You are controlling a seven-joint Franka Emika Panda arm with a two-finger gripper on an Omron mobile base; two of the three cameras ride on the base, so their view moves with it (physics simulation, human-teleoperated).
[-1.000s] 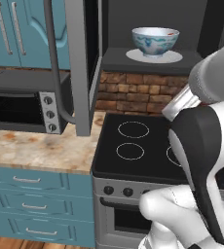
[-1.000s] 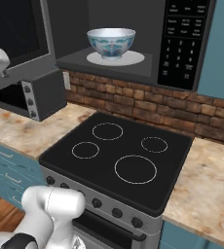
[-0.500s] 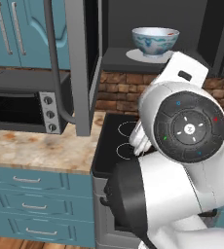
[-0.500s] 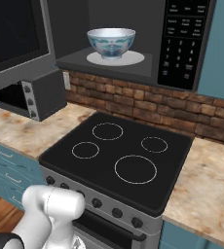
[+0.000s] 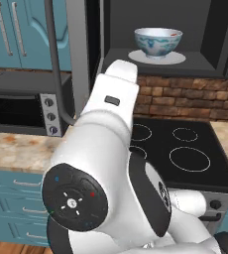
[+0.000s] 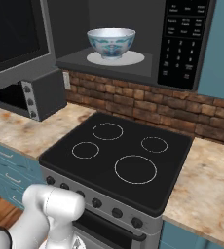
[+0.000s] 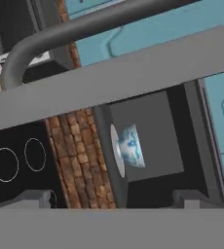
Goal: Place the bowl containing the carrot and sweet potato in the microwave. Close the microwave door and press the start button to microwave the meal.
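The painted blue-white bowl (image 5: pixel 158 42) (image 6: pixel 111 42) (image 7: pixel 132 146) stands on the white turntable plate (image 6: pixel 116 59) inside the microwave (image 6: pixel 148 29). Its rim hides the carrot and the sweet potato. The microwave door (image 5: pixel 79 54) (image 6: pixel 16 39) stands swung wide to the left. In the rolled hand view the door's grey edge (image 7: pixel 133 73) and curved bar handle (image 7: pixel 84 24) cross close in front of my gripper (image 7: pixel 113 199). Its fingertips (image 7: pixel 33 198) are far apart and hold nothing. In the left base view my white arm (image 5: pixel 111 149) reaches up toward the door and covers the hand.
A black toaster oven (image 5: pixel 22 106) (image 6: pixel 31 92) sits on the stone counter (image 6: pixel 16 136) under the door. The black stove top (image 5: pixel 185 154) (image 6: pixel 119 151) lies below the microwave, with a brick wall (image 6: pixel 148 104) behind. The keypad panel (image 6: pixel 182 44) is right of the cavity.
My arm has swung leftward across the left base view and now rises toward the open door. The bowl has stayed on the plate.
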